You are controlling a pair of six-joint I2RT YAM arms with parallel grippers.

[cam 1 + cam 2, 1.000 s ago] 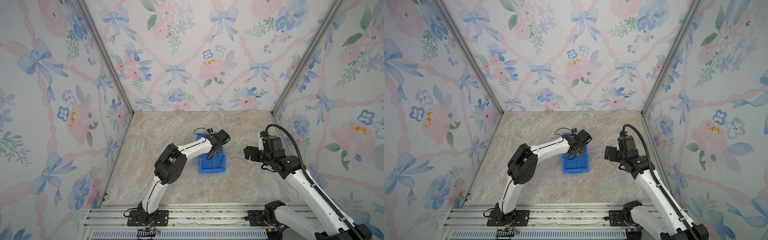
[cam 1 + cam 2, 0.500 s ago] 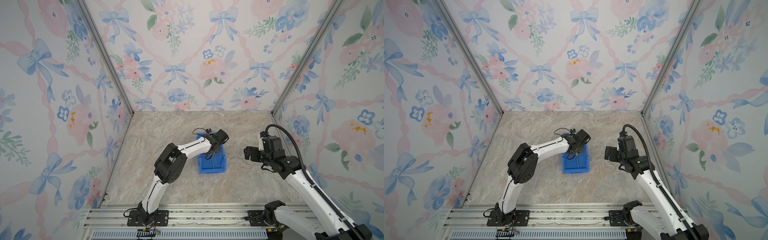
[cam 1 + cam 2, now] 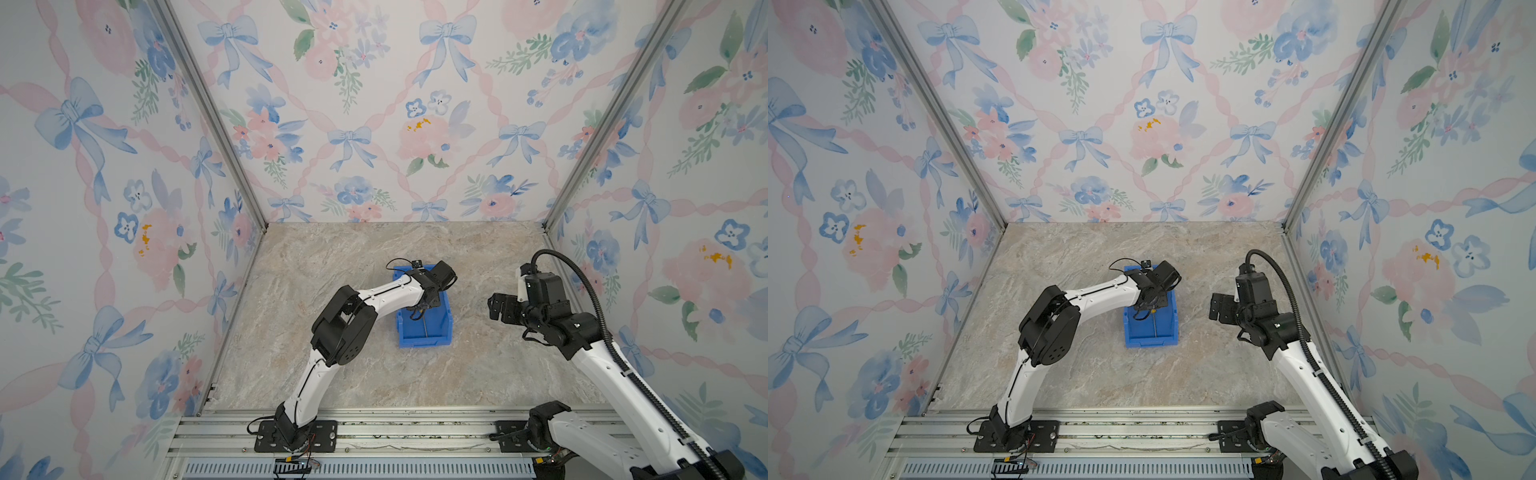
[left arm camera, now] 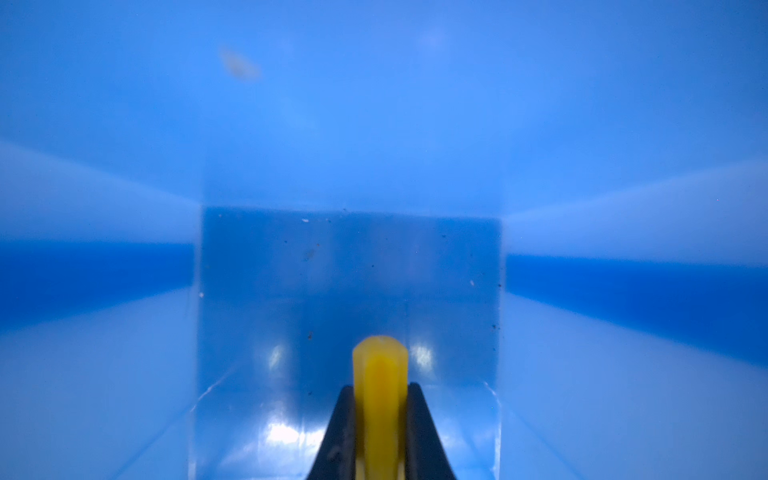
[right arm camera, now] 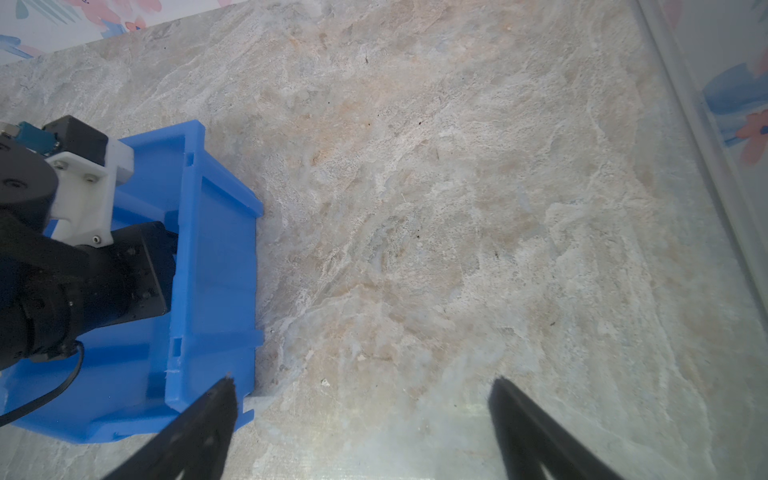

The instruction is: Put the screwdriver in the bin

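- Pinching the yellow handle of the screwdriver between pressed-in fingers, the left gripper sits low inside the blue bin, mid-scene.
- Its thin silver shaft points toward the bin's near lip.
- The right gripper is spread wide, right of the bin.
- The left gripper has moved slightly lower since a second ago.

Smooth, glossy plastic of the bright blue rectangular bin catches highlights; the slim yellow-handled screwdriver pairs a matt plastic handle with a thin silver metal shaft; the beige marbled tabletop looks matt and stone-like.
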